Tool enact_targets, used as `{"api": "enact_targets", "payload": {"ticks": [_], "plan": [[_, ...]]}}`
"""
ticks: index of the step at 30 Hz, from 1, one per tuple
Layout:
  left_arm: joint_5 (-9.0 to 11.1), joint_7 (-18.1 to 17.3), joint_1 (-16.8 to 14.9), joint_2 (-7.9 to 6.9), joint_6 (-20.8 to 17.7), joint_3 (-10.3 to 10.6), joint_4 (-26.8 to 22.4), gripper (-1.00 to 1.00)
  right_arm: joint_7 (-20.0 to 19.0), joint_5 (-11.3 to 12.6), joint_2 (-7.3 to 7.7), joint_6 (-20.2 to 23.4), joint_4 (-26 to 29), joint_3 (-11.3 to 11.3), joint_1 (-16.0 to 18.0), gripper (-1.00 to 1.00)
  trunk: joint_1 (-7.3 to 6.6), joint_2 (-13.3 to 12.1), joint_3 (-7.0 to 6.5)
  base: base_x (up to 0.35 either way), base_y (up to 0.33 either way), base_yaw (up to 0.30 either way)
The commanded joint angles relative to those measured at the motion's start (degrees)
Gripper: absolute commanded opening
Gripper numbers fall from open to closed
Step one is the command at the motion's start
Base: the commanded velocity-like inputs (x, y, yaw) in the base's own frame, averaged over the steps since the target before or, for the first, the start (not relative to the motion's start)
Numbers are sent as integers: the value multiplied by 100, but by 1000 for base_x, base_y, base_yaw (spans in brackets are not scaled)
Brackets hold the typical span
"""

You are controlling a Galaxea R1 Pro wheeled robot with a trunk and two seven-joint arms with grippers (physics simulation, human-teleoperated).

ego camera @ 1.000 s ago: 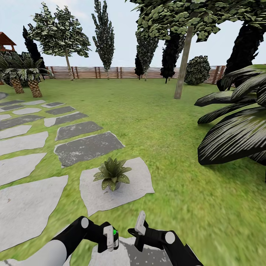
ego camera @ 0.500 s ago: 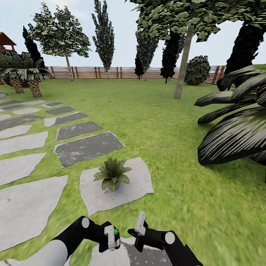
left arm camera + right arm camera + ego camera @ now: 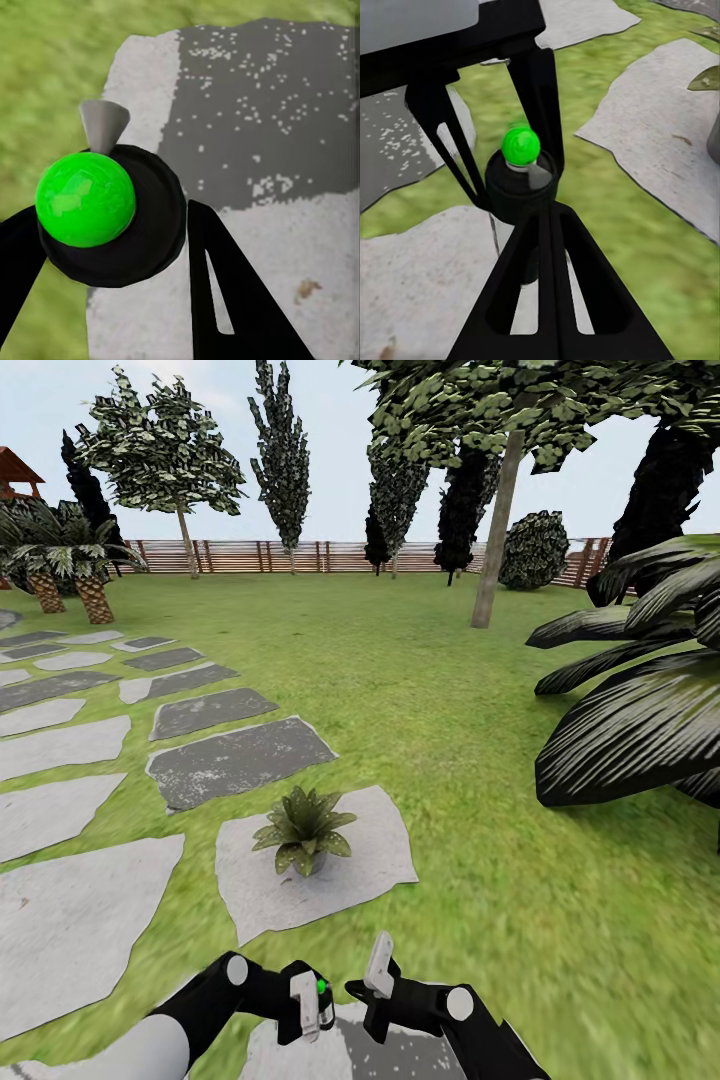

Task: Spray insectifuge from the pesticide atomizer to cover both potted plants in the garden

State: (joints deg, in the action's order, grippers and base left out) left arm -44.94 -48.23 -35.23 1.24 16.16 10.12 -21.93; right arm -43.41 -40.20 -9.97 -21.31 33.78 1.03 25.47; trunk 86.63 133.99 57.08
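While left end effector (image 3: 312,1000) clamps glossy green-domed atomizer (image 3: 85,198), right end effector (image 3: 544,225) pinched narrow.

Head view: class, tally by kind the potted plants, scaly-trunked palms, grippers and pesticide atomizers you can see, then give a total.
potted plant: 1
scaly-trunked palms: 2
grippers, left gripper and right gripper: 2
pesticide atomizer: 1
Total: 6
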Motion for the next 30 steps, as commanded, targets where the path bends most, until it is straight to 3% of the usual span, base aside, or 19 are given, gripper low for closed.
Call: {"api": "enact_targets", "payload": {"ticks": [1,10,30], "plan": [[-44,-3,-1,19,33,-2,-6,-100,-8,-40,-2,-23,6,11,2,-100,-1,2,5,0,0,0],[-32,-9,-1,182,49,0,-4,-100,-9,-40,-2,-27,6,11,2,-100,-1,2,5,0,0,0],[3,-63,-1,209,133,7,-4,-100,-9,-41,-2,-30,6,11,2,-100,-1,2,5,0,0,0]]}}
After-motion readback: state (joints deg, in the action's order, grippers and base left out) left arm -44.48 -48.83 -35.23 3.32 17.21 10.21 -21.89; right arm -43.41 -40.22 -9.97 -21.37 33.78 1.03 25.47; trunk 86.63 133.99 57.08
